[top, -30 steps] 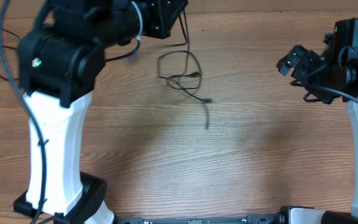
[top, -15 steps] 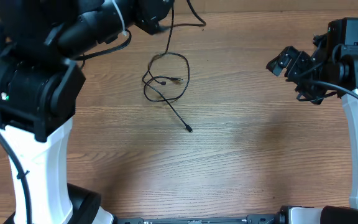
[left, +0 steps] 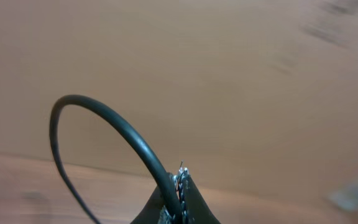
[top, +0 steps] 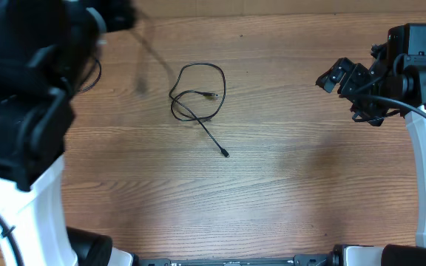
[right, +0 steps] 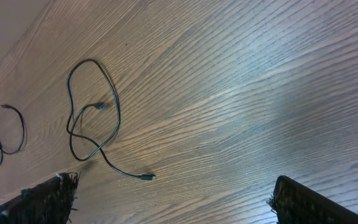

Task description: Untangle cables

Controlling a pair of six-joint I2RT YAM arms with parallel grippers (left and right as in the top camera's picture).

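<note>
My left arm (top: pixel 21 111) reaches over the far left corner of the table (top: pixel 272 199), left gripper (left: pixel 178 202) closed on a cable (left: pixel 114 124). My right gripper (top: pixel 342 92) hovers wide open by the right edge.

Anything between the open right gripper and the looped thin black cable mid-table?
Nothing visible. Only the brown wood-grain tabletop lies between the right gripper and the looped thin black cable.

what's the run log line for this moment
left gripper: shut on held cable | right gripper: open, empty | looped cable: lying free on table, mid
</note>
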